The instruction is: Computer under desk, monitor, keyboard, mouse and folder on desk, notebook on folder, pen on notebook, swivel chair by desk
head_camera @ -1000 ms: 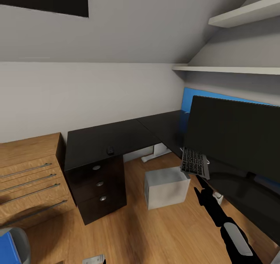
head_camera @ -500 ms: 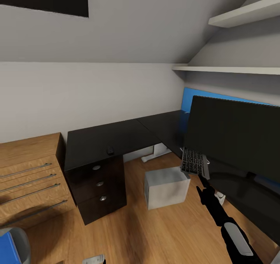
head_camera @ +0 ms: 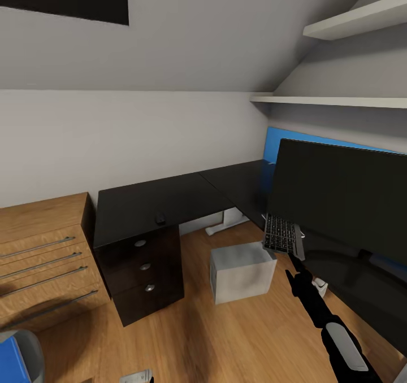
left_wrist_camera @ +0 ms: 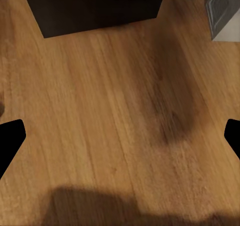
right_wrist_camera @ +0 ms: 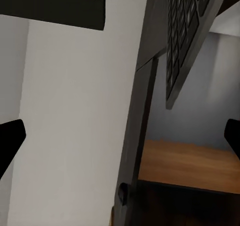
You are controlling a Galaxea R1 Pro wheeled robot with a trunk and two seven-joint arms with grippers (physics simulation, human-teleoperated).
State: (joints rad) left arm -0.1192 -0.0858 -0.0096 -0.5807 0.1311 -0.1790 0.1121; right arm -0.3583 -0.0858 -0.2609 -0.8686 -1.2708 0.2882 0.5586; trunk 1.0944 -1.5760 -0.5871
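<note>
The keyboard (head_camera: 283, 235) is on the surface, jutting over its front edge at the end of the right arm in front of the lower left corner of the monitor (head_camera: 339, 194). Its key face tilts toward the camera and its long axis appears to run away from the viewer, roughly along the arm, though it is strongly foreshortened. In the right wrist view the keyboard (right_wrist_camera: 187, 36) appears close, seen edge-on, keys visible. The right tool (head_camera: 295, 260) sits at the keyboard's near end; it does not clamp the keyboard, since the wrist view shows both fingertips (right_wrist_camera: 10, 138) far apart at the frame edges.

The monitor stands on the right wing of the L-shaped surface (head_camera: 147, 205), close to its front edge. The left wing is largely bare, carrying the mouse (head_camera: 160, 218) near its front edge above the drawers (head_camera: 145, 266). The computer (head_camera: 242, 271) stands on the wooden floor (head_camera: 226, 338) in the open angle of the surface, clear floor around it. A wooden cabinet (head_camera: 39, 259) abuts the surface's left end.

The left tool (left_wrist_camera: 120, 141) hangs spread wide over bare floor. The blue folder (head_camera: 11, 363) lies on the swivel chair (head_camera: 31, 346) at lower left.
</note>
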